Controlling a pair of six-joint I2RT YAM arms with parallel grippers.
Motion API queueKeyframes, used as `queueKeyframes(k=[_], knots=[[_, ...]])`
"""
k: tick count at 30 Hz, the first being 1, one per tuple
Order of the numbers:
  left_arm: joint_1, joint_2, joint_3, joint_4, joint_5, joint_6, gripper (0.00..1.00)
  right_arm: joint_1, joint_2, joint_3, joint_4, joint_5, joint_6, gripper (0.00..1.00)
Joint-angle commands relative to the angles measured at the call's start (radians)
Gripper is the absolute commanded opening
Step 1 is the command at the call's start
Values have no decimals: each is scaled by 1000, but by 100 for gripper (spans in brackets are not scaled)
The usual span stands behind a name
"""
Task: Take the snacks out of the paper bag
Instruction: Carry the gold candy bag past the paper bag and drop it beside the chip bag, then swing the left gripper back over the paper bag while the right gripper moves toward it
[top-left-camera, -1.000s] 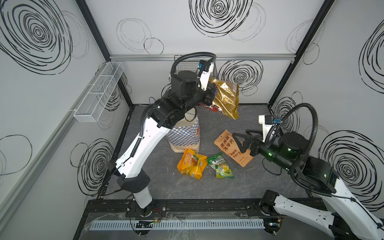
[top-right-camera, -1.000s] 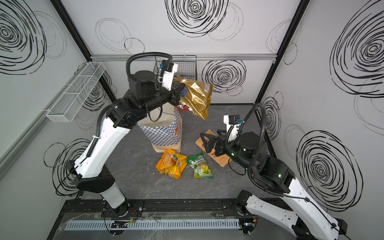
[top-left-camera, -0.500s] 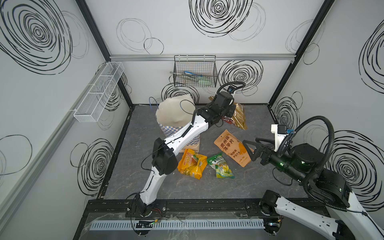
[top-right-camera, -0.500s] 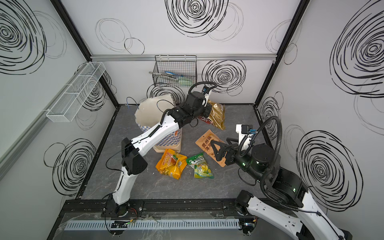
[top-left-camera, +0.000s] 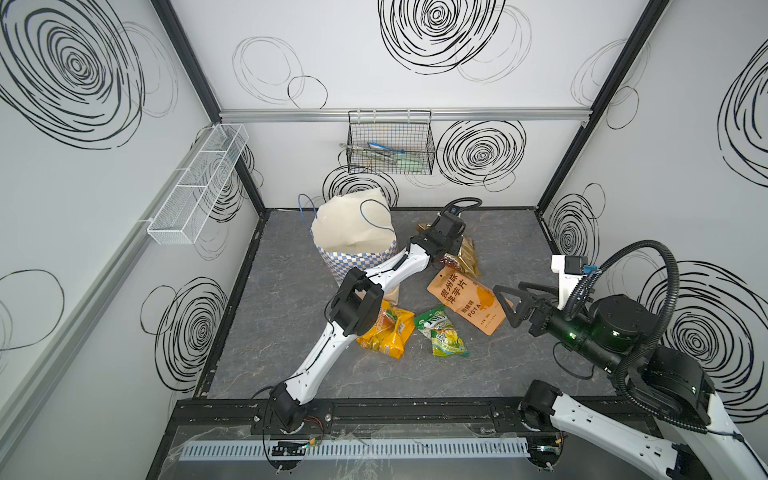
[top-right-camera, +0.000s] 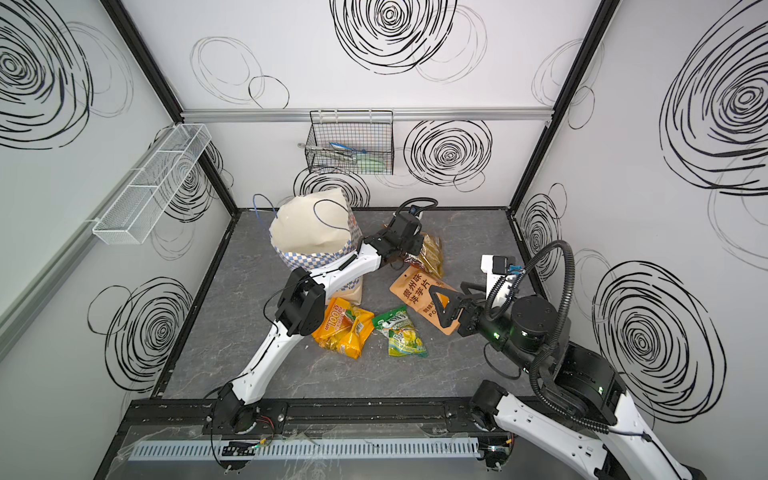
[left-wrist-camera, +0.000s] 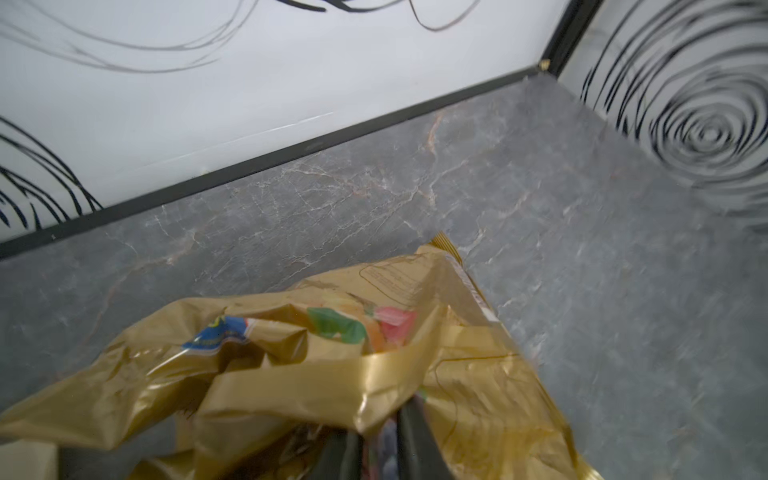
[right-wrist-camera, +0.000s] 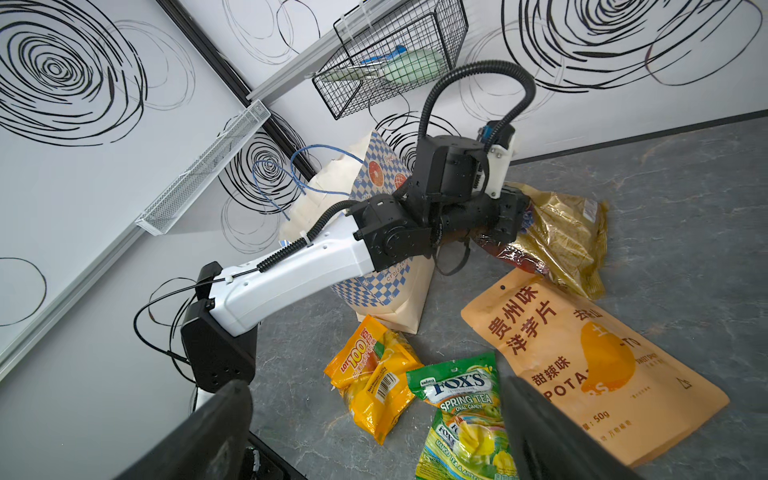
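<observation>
The paper bag (top-left-camera: 353, 232) (top-right-camera: 311, 232) stands upright at the back, cream with a blue-white checkered band. Just right of it the gold-brown foil pack (top-left-camera: 468, 258) (left-wrist-camera: 374, 332) (right-wrist-camera: 569, 237) lies on the floor. My left gripper (left-wrist-camera: 378, 424) (right-wrist-camera: 519, 212) is low over it, its fingers a narrow gap apart with the pack's edge between them. An orange pouch (top-left-camera: 465, 299), a yellow "100" pack (top-left-camera: 386, 332) and a green pack (top-left-camera: 440, 336) lie in front. My right gripper (top-left-camera: 515, 299) (right-wrist-camera: 372, 384) hovers wide open and empty near the pouch.
A black wire basket (top-left-camera: 390, 145) hangs on the back wall above the bag. A white mesh tray (top-left-camera: 195, 187) is fixed to the left wall. The left arm's forearm crosses in front of the bag (right-wrist-camera: 386, 170). Walls close the floor at the back and right.
My left arm has swung down from above the bag and brought the gold pack to the floor beside it, then parted its fingers a little. The right gripper drew back slightly, still open.
</observation>
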Motion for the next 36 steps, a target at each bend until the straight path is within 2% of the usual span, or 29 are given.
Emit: queueKeyframes(k=[1, 11, 17, 22, 27, 31, 33, 36], knots=[[-4, -108, 53, 203, 10, -8, 34, 4, -9, 13, -27, 28, 14, 97], [-29, -338, -10, 169, 70, -24, 62, 4, 12, 19, -6, 26, 16, 97], [-35, -632, -208, 143, 145, -54, 76, 4, 48, 44, 14, 19, -8, 97], [-31, -887, -359, 47, 157, -13, 84, 4, 124, 100, 22, 3, -51, 97], [-23, -1107, -483, -56, 74, 71, 90, 4, 203, 127, 63, -26, -93, 97], [59, -1216, -498, -249, 14, 94, 92, 4, 326, 218, 61, -135, -117, 97], [130, -1255, -524, -319, 39, 87, 92, 4, 387, 261, 50, -186, -139, 97], [277, -1281, -555, -410, 149, 76, 93, 6, 491, 353, 3, -248, -168, 97]])
